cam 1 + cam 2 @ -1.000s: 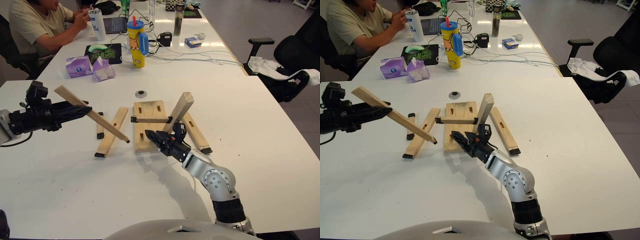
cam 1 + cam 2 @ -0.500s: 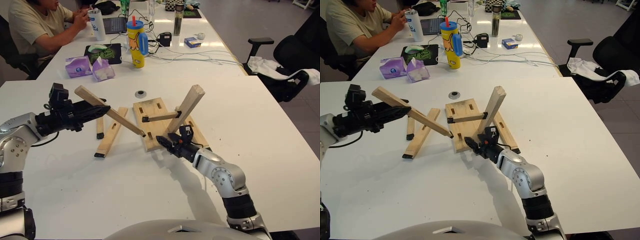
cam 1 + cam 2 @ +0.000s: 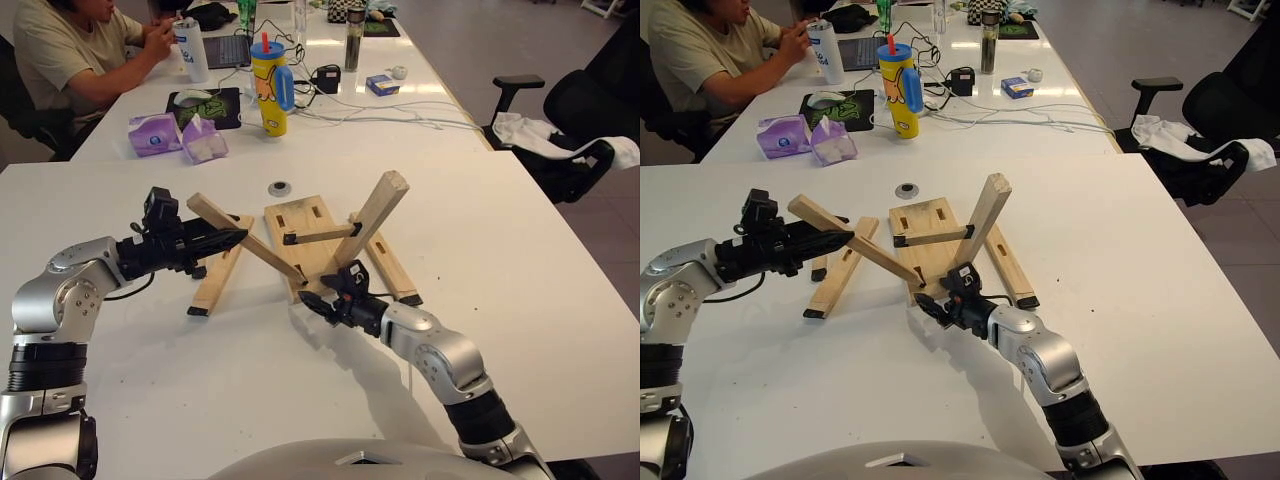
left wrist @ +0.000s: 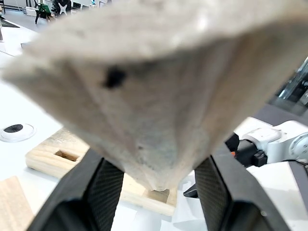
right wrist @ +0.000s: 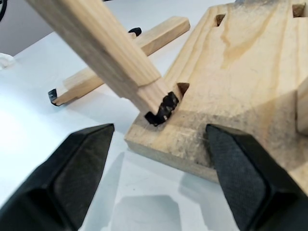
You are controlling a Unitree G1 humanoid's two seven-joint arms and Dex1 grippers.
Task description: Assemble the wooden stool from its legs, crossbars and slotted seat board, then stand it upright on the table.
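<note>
The slotted seat board [image 3: 303, 222] lies flat on the white table. One leg [image 3: 378, 220] stands tilted in its near-right slot with a crossbar [image 3: 318, 235] joined to it. My left gripper [image 3: 228, 240] is shut on another wooden leg [image 3: 250, 242], held slanted. Its black-tipped lower end [image 5: 161, 107] rests at the board's near-left slot. In the left wrist view that leg [image 4: 154, 96] sits between the fingers [image 4: 103, 192]. My right gripper [image 5: 159, 178] is open at the board's near edge [image 5: 192, 154], holding nothing.
Two spare legs lie flat, one left of the board [image 3: 215, 275], one right of it [image 3: 395, 268]. A short crossbar [image 3: 198, 262] lies by the left one. A cable grommet [image 3: 281, 188], yellow mug [image 3: 272, 85], tissue packs [image 3: 205, 140] and an office chair [image 3: 570, 120] stand beyond.
My left arm has carried the held leg rightward and lower, bringing its tip onto the board's near-left slot. The right gripper has moved down and turned at the board's near edge.
</note>
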